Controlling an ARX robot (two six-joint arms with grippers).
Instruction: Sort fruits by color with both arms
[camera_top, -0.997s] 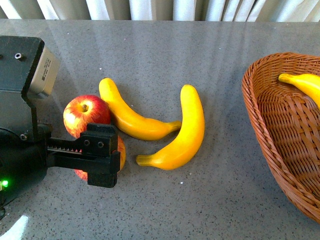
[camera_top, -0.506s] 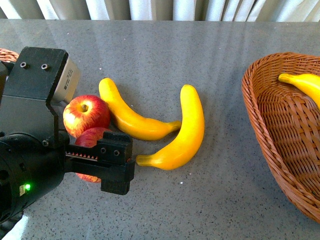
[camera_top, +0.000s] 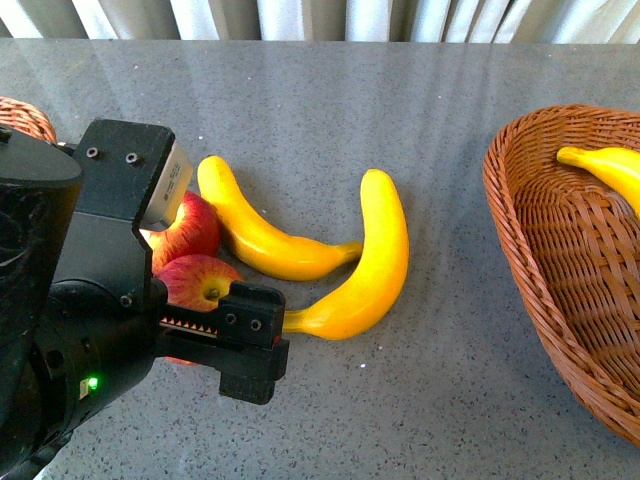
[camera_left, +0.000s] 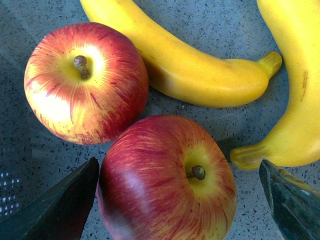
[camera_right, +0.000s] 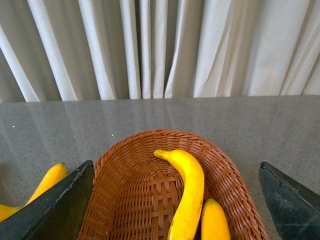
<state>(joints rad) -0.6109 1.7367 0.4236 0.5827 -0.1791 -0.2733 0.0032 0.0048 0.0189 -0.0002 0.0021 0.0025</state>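
Two red apples streaked with yellow lie touching on the grey table: the near apple (camera_top: 197, 283) (camera_left: 167, 180) and the far apple (camera_top: 190, 228) (camera_left: 85, 82). Two yellow bananas (camera_top: 262, 235) (camera_top: 368, 265) lie beside them. My left gripper (camera_left: 177, 200) is open and empty, just above the near apple, with a jaw on each side of it; in the front view the left arm (camera_top: 90, 300) hides part of both apples. My right gripper (camera_right: 175, 200) is open and empty over the brown wicker basket (camera_right: 150, 200) (camera_top: 560, 260), which holds two bananas (camera_right: 187, 195) (camera_right: 215, 222).
A second wicker basket's rim (camera_top: 25, 115) shows at the far left behind the left arm. White curtains (camera_right: 160, 47) hang beyond the table's far edge. One basket banana also shows in the front view (camera_top: 605, 165).
My left arm has moved right and down in the front view, bringing its open jaws over the near apple. The fruits and the basket have not moved.
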